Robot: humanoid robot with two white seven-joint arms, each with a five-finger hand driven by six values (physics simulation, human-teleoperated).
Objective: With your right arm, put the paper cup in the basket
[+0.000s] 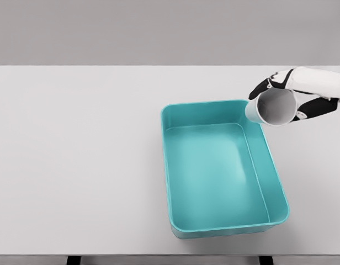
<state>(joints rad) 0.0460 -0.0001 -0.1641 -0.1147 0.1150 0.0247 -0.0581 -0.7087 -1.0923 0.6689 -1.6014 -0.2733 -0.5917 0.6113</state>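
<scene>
While my right hand (291,95) holds the load, the stock stands as follows.

Item one: paper cup (274,107), white, gripped in my right hand, fingers wrapped round its wall. It is tipped over, its open mouth facing toward my head camera and slightly down, so that the grey inside shows. Its long axis runs roughly from the hand toward me, not upright. It sits at the far right corner of the basket, its lower left edge overlapping the rim there in this view; whether it touches the rim I cannot tell.

Item two: basket (171,165), a teal rectangular tub, open top, nothing in it, standing on the bench (76,165) right of centre, long side running away from me.

Item three: left arm, not in view.

Relation that matters: the basket's hollow lies to the left of the cup and nearer to me. I judge the cup is not yet over the open middle, only at the corner. The next move would carry my hand inward and leftward over the floor of the basket before letting go; released here, the cup might strike the rim and roll out.
</scene>
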